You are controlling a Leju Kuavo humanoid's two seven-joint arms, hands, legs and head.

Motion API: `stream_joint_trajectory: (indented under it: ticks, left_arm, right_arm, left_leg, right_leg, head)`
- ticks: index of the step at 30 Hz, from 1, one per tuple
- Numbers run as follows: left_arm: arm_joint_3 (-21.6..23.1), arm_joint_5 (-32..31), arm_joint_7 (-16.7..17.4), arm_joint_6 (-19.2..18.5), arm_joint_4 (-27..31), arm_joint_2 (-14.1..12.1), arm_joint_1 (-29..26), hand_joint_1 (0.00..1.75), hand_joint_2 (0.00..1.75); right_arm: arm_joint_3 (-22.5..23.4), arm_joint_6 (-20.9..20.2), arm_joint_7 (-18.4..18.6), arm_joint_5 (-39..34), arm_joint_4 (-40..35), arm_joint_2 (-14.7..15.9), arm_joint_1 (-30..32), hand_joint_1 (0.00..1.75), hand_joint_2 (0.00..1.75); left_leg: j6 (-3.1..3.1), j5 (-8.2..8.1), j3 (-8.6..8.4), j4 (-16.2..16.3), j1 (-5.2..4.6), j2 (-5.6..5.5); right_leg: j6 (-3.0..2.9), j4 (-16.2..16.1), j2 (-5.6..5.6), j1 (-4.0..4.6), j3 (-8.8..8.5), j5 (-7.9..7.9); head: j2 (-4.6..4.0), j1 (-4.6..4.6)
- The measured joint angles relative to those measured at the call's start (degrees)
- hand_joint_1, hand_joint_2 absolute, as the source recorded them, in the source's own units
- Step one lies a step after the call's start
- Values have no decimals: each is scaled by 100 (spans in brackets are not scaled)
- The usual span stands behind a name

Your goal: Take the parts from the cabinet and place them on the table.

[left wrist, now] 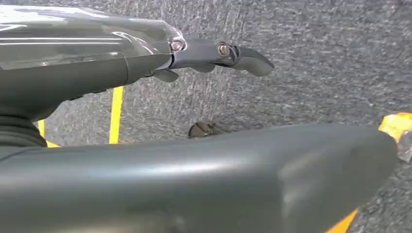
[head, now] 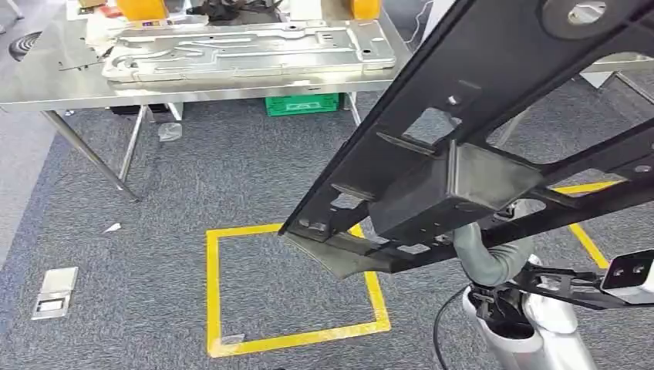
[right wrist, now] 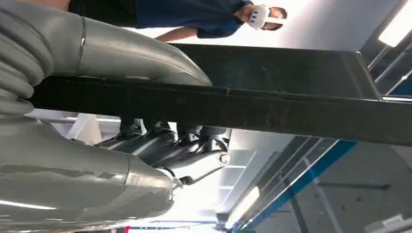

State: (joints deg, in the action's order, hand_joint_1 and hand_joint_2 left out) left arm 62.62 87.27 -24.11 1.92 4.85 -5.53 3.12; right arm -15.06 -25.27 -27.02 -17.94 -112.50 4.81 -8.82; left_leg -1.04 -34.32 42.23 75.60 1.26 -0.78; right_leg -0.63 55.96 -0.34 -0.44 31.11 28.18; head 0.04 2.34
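Observation:
A long black metal frame part (head: 463, 123) slants across the head view, above the carpet. My right hand (right wrist: 160, 141) grips it: the thumb lies over one face of the black bar (right wrist: 291, 97) and the dark fingers curl under it. In the head view, the right arm's grey ribbed wrist (head: 493, 254) rises to the frame from below. My left hand (left wrist: 97, 63) hangs over the carpet holding nothing, with its thumb (left wrist: 218, 174) and a dark finger (left wrist: 238, 53) apart. The steel table (head: 46, 85) stands ahead with a large silver pressed panel (head: 247, 50) lying on it.
A yellow tape square (head: 212, 293) marks the grey carpet in front of me. A green crate (head: 302, 103) sits under the table, and a metal floor plate (head: 54, 291) lies at the left. A person in a blue top (right wrist: 194, 14) stands beyond the frame.

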Motion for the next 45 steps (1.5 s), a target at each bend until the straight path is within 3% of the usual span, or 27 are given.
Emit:
stream_joint_trajectory:
  ticks: [1,3,4,7,10,13,14,15,17,18,19,20,22,24,25,26,28,29,30,32,34,35,36,40,41,44,45]
  left_arm:
    - [0,0,0,-7,2,0,-6,0,175]
    - [0,0,0,-7,0,-7,1,0,175]
    - [0,0,0,-7,2,0,1,0,175]
    - [0,0,-4,-7,0,2,14,0,175]
    - [0,0,-7,-7,0,2,-12,0,175]
    - [0,0,-26,-7,0,2,-3,0,175]
    - [0,0,-26,-7,0,2,-4,0,175]
    - [0,0,-26,-7,0,2,-3,0,175]
    - [0,0,-31,-7,0,2,-11,0,175]
    - [0,0,-37,-11,0,2,-7,0,175]
    - [2,0,-44,-17,2,4,-3,0,175]
    - [2,0,-46,-26,0,35,18,0,175]
    - [2,0,-48,-24,-2,24,15,0,175]
    - [4,0,-50,-26,-2,26,21,0,175]
    - [4,0,-52,-26,-2,24,22,0,175]
    - [4,0,-57,-26,-2,24,27,0,175]
    - [4,0,-59,-24,-2,2,29,0,175]
    - [4,0,-59,-24,-2,-9,22,0,175]
    - [4,0,-59,-24,-2,-15,1,0,175]
    - [7,0,-59,-26,-2,-15,-19,0,175]
    - [4,0,-61,-24,-2,-24,-15,0,175]
    - [4,0,-61,-26,-2,-24,-9,0,175]
    - [5,0,-63,-24,-2,-24,4,0,175]
    - [4,0,-66,-26,-2,-26,-19,0,175]
    - [4,0,-68,-26,-2,-26,-14,0,175]
    - [7,0,-81,-26,-2,-26,6,0,175]
    - [5,0,-83,-26,-2,-26,-2,0,175]
  right_arm:
    - [7,-4,0,-2,0,2,10,175,175]
    - [33,-15,0,-4,-2,2,11,175,175]
    - [42,-24,0,-4,0,2,13,175,175]
    - [94,-42,4,-15,-2,2,21,175,175]
    - [122,-48,0,-18,-6,15,15,175,175]
    - [146,-66,-11,-22,-2,31,29,175,175]
    - [155,-76,-11,-22,0,35,50,175,175]
    - [168,-81,-13,-24,0,35,66,175,175]
    - [201,-103,-13,-28,0,37,84,175,175]
    - [219,-118,-13,-31,-2,39,83,175,175]
    - [236,-127,-17,-33,-7,39,78,175,175]
    - [243,-133,-22,-37,-4,42,86,175,175]
    - [251,-138,-24,-37,-15,44,77,175,175]
    - [269,-144,-26,-39,-28,44,85,175,175]
    - [269,-144,-28,-37,-50,42,91,175,175]
    - [269,-149,-35,-42,-50,42,75,175,175]
    - [269,-149,-48,-42,-48,42,88,175,175]
    - [269,-153,-48,-44,-48,42,111,175,175]
    - [269,-160,-48,-44,-48,42,125,175,175]
    - [267,-179,-50,-44,-46,42,140,175,175]
    - [269,-181,-50,-46,-46,42,141,175,175]
    - [269,-181,-52,-46,-48,42,141,175,175]
    - [275,-181,-57,-48,-50,42,135,175,175]
    - [275,-181,-57,-48,-52,42,137,175,175]
    - [280,-181,-57,-48,-52,42,126,175,175]
    - [284,-184,-57,-50,-50,42,141,175,175]
    - [282,-186,-57,-50,-50,42,170,175,175]
  left_leg:
    - [-25,222,-100,-271,20,13]
    - [-93,850,-557,-1315,75,64]
    - [-127,803,-670,-1495,73,83]
    - [71,707,-698,-1584,12,69]
    - [195,679,-754,-1606,24,58]
    - [280,621,-799,-1606,-14,52]
    - [296,598,-821,-1606,-35,47]
    - [305,576,-851,-1606,-57,38]
    - [318,510,-957,-1607,-111,9]
    - [325,472,-1026,-1613,-137,-3]
    - [328,438,-1067,-1624,-135,-12]
    - [305,424,-1071,-1633,-166,-18]
    - [237,417,-1066,-1660,-105,-19]
    - [181,407,-1139,-1752,-142,-15]
    - [176,358,-1143,-1684,-142,6]
    - [157,234,-1031,-1455,-125,12]
    - [78,-145,-519,-540,-82,16]
    - [43,-251,-279,-153,-58,18]
    - [15,-203,-145,3,-35,19]
    - [-44,270,-263,-466,14,22]
    - [-99,888,-660,-1483,68,52]
    - [-108,768,-724,-1546,24,55]
    - [15,716,-769,-1630,28,60]
    - [189,652,-802,-1639,26,50]
    - [224,629,-831,-1642,26,49]
    - [281,564,-874,-1641,4,46]
    - [285,532,-904,-1641,-8,41]
  right_leg:
    - [28,5,3,-15,-36,31]
    - [111,47,3,-65,-138,133]
    - [165,62,4,-59,-156,182]
    - [247,74,7,-31,-157,221]
    - [313,202,4,-61,-159,345]
    - [324,1593,5,-54,617,911]
    - [312,1968,5,-53,866,961]
    - [297,2049,6,-46,982,885]
    - [217,1436,14,0,817,332]
    - [135,873,21,43,607,-9]
    - [17,426,36,109,453,-199]
    - [-78,402,30,114,399,-137]
    - [-119,298,37,158,371,-99]
    - [-106,136,42,119,288,-114]
    - [-60,25,11,77,190,-151]
    - [-73,-24,8,59,143,-146]
    - [-70,-29,-2,41,83,-96]
    - [-66,-28,-2,38,56,-67]
    - [-55,-27,3,32,19,-39]
    - [-6,-13,17,2,-84,45]
    - [77,36,16,-27,-205,174]
    - [132,60,22,8,-215,223]
    - [167,93,32,12,-202,253]
    - [263,63,13,-19,-268,338]
    - [280,254,16,-19,-193,416]
    - [308,1615,16,-20,645,894]
    - [306,1954,16,-20,897,921]
  head:
    - [0,2]
    - [0,2]
    - [0,0]
    - [0,18]
    - [0,15]
    - [0,13]
    - [0,13]
    - [0,13]
    - [0,13]
    - [0,13]
    - [0,13]
    - [0,51]
    - [0,33]
    - [0,26]
    - [0,31]
    - [0,42]
    - [0,50]
    - [0,50]
    - [0,50]
    - [0,50]
    - [0,50]
    - [0,59]
    - [0,57]
    - [0,57]
    - [0,57]
    - [0,55]
    - [0,55]
